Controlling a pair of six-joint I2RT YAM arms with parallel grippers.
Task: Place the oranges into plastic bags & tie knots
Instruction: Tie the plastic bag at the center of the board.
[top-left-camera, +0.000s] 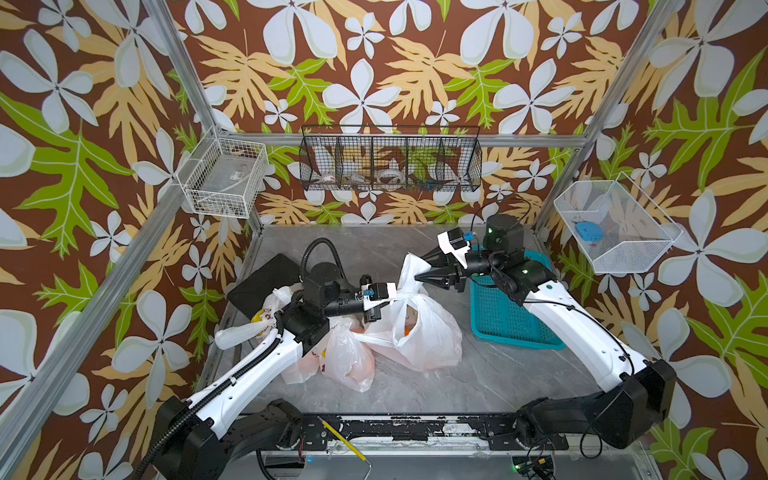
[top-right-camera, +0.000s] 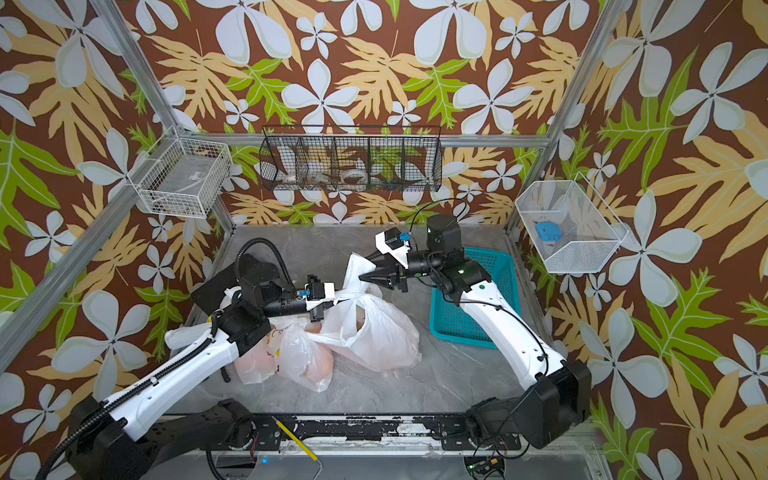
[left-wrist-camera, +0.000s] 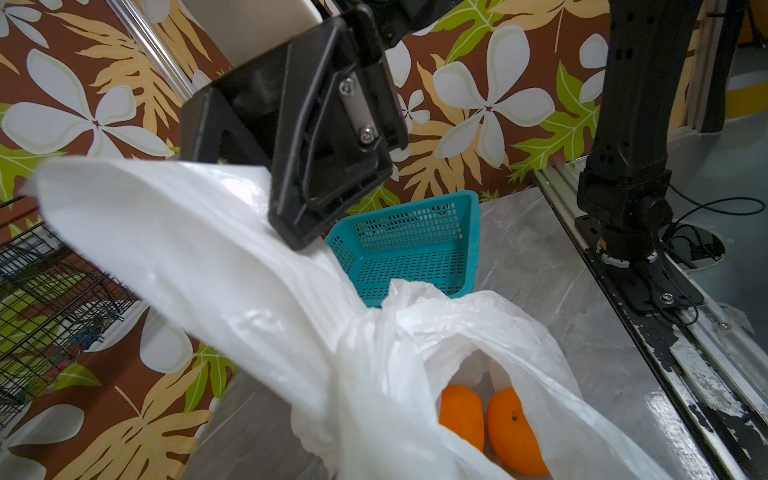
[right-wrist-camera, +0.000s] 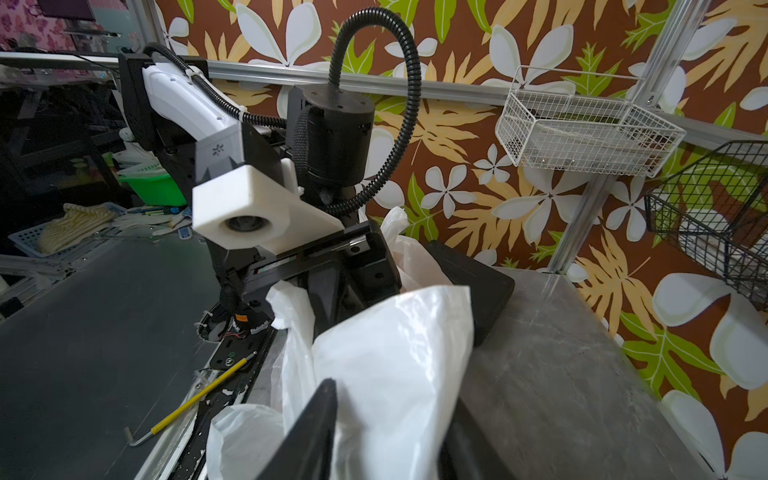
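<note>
Scanning from the left wall: a white wire basket (top-left-camera: 224, 178) hangs on the frame. Below it a flat black rectangular pad (top-left-camera: 262, 276) lies on the grey marbled tabletop (top-left-camera: 478, 386). Beside the pad, two filled thin translucent white plastic bags (top-left-camera: 347, 359) sit touching. The left arm (top-left-camera: 257, 365) lies across both and covers their necks; a white strip end (top-left-camera: 235, 334) sticks out sideways past it.

Left gripper (top-left-camera: 394, 296) is pressed together on a short handle strip (top-left-camera: 402, 296) of the third, open bag (top-left-camera: 432, 336), which stands mid-table against the filled pair. Two glossy round oranges (left-wrist-camera: 463, 415) rest at its bottom, seen through the mouth in the left wrist view. Behind, on the back wall, is a black wire basket (top-left-camera: 390, 158).

The open bag's raised handle (top-left-camera: 409, 264) stands between the fingers of the right gripper (top-left-camera: 419, 269). The fingers sit apart on either side of the film; whether they bite it cannot be told.

Further right, a teal plastic lattice basket (top-left-camera: 498, 320) lies partly under the right arm (top-left-camera: 582, 332). A white mesh basket (top-left-camera: 615, 249) on the right wall holds a small blue object (top-left-camera: 589, 231). A yellow-sleeved hex key (right-wrist-camera: 195, 403) lies on the front rail.

Hard to make out:
- Fruit in the filled pair shows only as an orange blush.
- The open bag's handles meet in a bunched twist (left-wrist-camera: 374, 332); knot or not is unclear.
- The left fingertips are buried in plastic.
</note>
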